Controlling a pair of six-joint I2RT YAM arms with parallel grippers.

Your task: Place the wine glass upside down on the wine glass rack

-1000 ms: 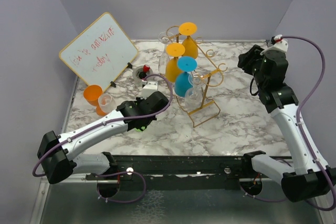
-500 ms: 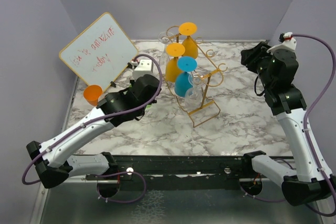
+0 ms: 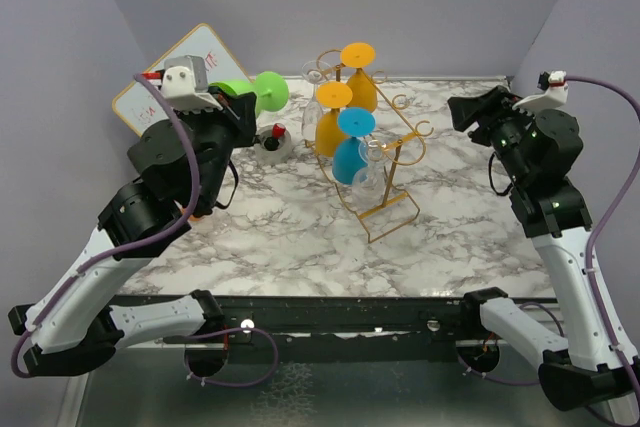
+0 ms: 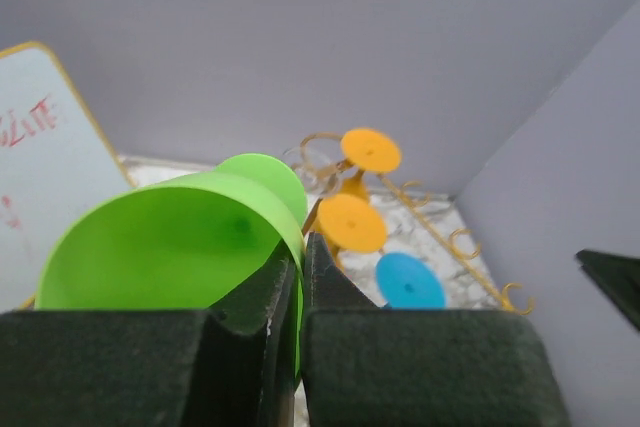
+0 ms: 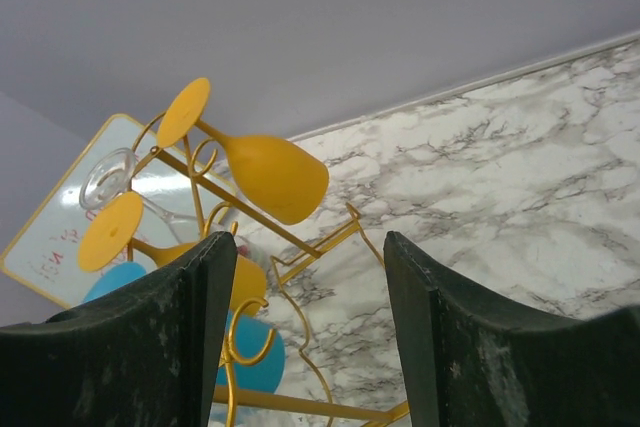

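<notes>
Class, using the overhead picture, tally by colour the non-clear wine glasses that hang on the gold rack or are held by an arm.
orange wine glasses: 2
blue wine glass: 1
green wine glass: 1
Total: 4

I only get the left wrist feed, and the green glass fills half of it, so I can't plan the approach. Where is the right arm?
Observer: The top view shows the right pincer off to the right of the wine glass rack, well apart from it.
Operator: Is it carrying anything?
Observer: No. Its own camera shows its fingers apart with nothing between them.
Operator: Is my glass touching the rack?
Observer: No. From above, the green wine glass lies sideways to the rack's left, foot pointing toward it, with a visible gap between them.
</notes>
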